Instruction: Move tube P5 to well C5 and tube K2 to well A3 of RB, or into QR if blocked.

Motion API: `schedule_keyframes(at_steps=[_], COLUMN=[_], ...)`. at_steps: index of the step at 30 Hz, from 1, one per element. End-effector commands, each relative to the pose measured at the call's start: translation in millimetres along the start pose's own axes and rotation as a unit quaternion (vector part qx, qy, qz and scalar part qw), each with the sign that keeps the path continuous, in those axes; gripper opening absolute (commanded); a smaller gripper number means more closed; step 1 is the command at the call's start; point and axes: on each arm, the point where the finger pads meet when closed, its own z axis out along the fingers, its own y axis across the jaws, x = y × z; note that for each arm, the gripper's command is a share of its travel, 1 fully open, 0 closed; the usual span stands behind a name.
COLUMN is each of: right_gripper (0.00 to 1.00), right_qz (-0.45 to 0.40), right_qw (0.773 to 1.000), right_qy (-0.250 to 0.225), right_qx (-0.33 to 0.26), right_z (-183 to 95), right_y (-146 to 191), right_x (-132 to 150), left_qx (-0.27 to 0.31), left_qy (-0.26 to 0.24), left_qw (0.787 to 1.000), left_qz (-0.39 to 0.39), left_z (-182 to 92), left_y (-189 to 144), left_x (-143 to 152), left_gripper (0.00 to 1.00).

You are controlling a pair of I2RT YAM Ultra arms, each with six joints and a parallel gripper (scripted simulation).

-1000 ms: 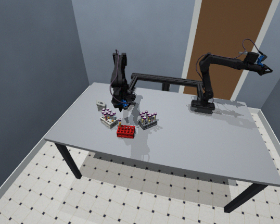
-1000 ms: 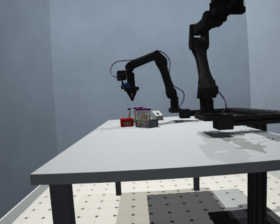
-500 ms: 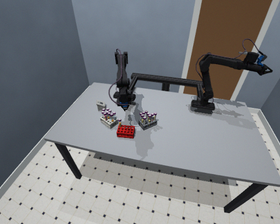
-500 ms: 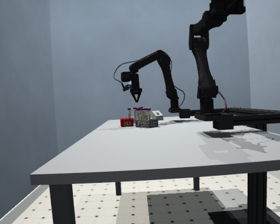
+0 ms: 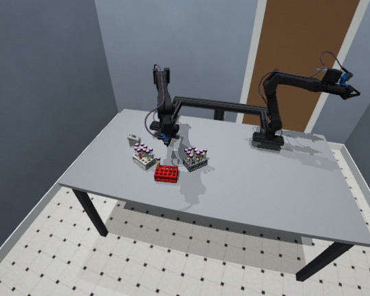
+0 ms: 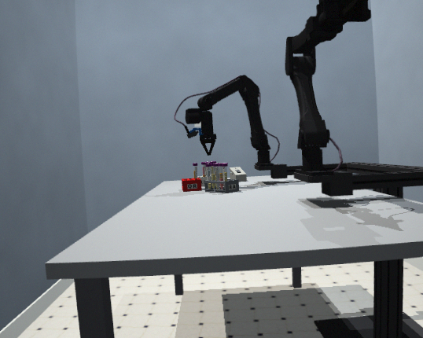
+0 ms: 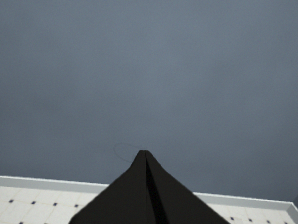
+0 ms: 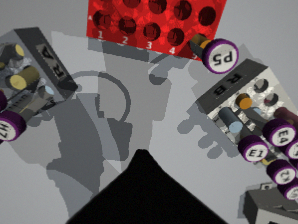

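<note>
Blue-grey walls [image 5: 181, 45] [image 6: 163, 47] [image 7: 150, 75] stand behind the long grey table [image 5: 263, 179] [image 6: 222, 224] [image 8: 167, 125]. From the top view, my left gripper [image 5: 357, 92] [image 7: 143, 158] is raised at the far right, well apart from the racks, its jaws clenched on nothing. My right gripper [image 5: 167, 144] [image 6: 209, 154] [image 8: 140, 157] hangs above the table at left, pointing down — jaws clenched too, empty.

The grey rack [image 5: 193, 167] [image 6: 232, 185] [image 8: 56, 62] stands right of the red rack [image 5: 166, 173] [image 6: 191, 185] [image 8: 141, 17]; the white rack [image 5: 144, 164] [image 8: 227, 87] sits left of it, a pale box [image 5: 133, 138] [image 6: 238, 173] [image 8: 270, 207] beyond. P5 [image 5: 158, 162] [image 6: 195, 169] [image 8: 221, 56] stands in the red rack's far left corner well — row A, past column 4. K2 [image 8: 283, 174] shows among the white rack's tubes; I cannot tell its well.
</note>
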Motion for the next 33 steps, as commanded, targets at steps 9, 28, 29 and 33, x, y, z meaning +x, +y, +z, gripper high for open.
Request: schedule_keyframes(at_steps=[9, 28, 29, 33], right_gripper=[0.00, 0.00, 0.00, 0.00], right_qz=[0.006, 0.006, 0.006, 0.006], right_qw=[1.000, 1.000, 1.000, 1.000], right_qy=[-0.011, -0.011, -0.011, -0.011], right_qx=[-0.001, -0.001, -0.001, -0.001], right_z=[-4.0, -4.0, -4.0, -4.0], right_y=[-0.4, -0.3, -0.3, -0.3], right_x=[-4.4, -4.5, -4.5, -4.5], left_qx=[0.000, 0.000, 0.000, 0.000], left_qy=[-0.030, -0.030, -0.030, -0.030], left_qw=[1.000, 1.000, 1.000, 1.000], left_qz=[0.003, 0.003, 0.003, 0.003], left_z=[-10.7, -10.7, -10.7, -10.7], left_y=[1.6, 1.6, 1.6, 1.6], left_x=[-26.5, -26.5, -26.5, -26.5], left_gripper=[0.00, 0.00, 0.00, 0.00])
